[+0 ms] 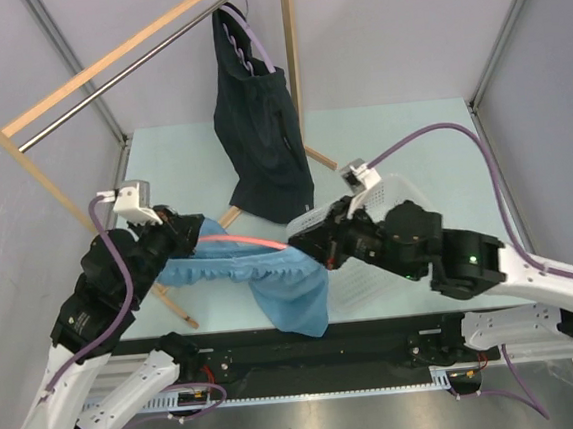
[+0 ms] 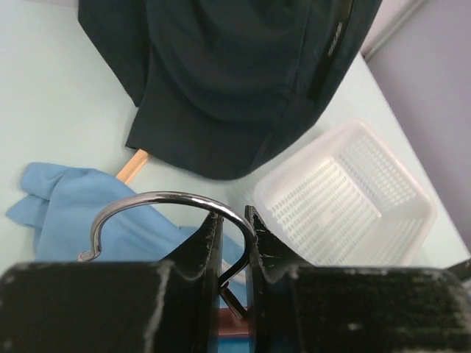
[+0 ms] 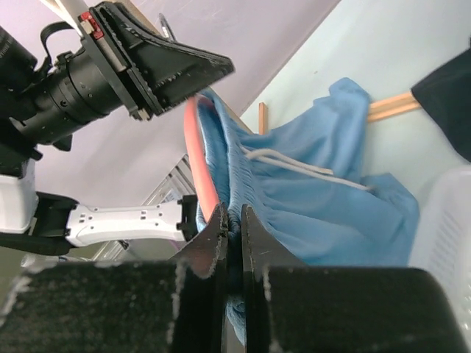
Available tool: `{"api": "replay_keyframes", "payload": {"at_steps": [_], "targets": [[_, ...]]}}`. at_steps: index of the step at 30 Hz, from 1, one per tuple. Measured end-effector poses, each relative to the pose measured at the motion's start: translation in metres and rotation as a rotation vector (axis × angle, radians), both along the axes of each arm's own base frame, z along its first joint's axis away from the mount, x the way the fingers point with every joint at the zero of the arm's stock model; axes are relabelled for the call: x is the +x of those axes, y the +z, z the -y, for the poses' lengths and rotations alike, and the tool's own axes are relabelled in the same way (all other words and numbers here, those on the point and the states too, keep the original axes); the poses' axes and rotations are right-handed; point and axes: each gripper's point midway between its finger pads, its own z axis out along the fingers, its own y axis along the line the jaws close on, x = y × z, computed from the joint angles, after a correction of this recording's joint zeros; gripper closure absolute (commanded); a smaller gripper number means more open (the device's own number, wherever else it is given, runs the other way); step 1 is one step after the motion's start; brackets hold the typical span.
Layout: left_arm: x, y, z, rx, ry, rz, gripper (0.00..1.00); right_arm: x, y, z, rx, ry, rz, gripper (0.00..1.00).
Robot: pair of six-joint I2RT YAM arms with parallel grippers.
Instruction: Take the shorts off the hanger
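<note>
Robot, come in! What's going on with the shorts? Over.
Left gripper shut on the hanger hook. Right gripper shut on the blue shorts, not yet off the hanger. Dark shorts hang behind on the rail.

- A white plastic basket (image 2: pixel 372 165) with perforated walls is sitting on the right side of the table.
- The pale green table (image 1: pixel 173 174) is lying under the whole scene.
- A wooden rack (image 1: pixel 93 69) is standing on the left, its top bar slanting from the near left toward the far middle.
- A metal rail (image 1: pixel 105 90) is running just beneath that bar, parallel to it.
- A wooden foot slat (image 1: pixel 322 156) of the rack is resting flat on the table, far of the basket.
- Grey wall panels (image 1: pixel 390 25) with metal corner posts are enclosing the table.
</note>
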Motion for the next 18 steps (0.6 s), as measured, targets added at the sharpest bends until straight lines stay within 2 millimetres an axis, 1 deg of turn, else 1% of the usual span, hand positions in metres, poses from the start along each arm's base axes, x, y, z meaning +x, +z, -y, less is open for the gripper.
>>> {"api": "replay_keyframes", "payload": {"at_steps": [3, 6, 7, 8, 9, 11, 13, 15, 18], "targets": [[-0.001, 0.008, -0.007, -0.048, 0.046, 0.019, 1.0, -0.008, 0.006, 0.028, 0.003, -0.019, -0.015, 1.0], [-0.002, 0.02, -0.015, -0.111, 0.097, 0.048, 1.0, -0.02, 0.01, 0.057, 0.016, -0.021, -0.027, 1.0], [-0.002, 0.024, -0.017, -0.145, 0.117, 0.055, 1.0, -0.025, 0.01, 0.066, 0.022, -0.014, -0.034, 1.0], [0.0, 0.031, -0.019, -0.19, 0.142, 0.063, 1.0, -0.031, 0.004, 0.075, 0.017, -0.003, -0.043, 1.0], [0.001, 0.036, -0.019, -0.22, 0.154, 0.07, 1.0, -0.034, 0.0, 0.08, 0.013, 0.004, -0.05, 1.0], [0.002, 0.044, -0.018, -0.283, 0.166, 0.074, 1.0, -0.039, -0.012, 0.085, -0.003, 0.012, -0.069, 1.0], [0.003, 0.047, -0.015, -0.326, 0.17, 0.065, 1.0, -0.04, -0.025, 0.085, -0.024, 0.015, -0.082, 1.0], [0.005, 0.048, -0.011, -0.352, 0.163, 0.049, 1.0, -0.041, -0.036, 0.082, -0.048, 0.018, -0.093, 1.0], [0.005, 0.048, -0.002, -0.404, 0.143, 0.014, 1.0, -0.04, -0.052, 0.07, -0.094, 0.021, -0.092, 1.0]]}}
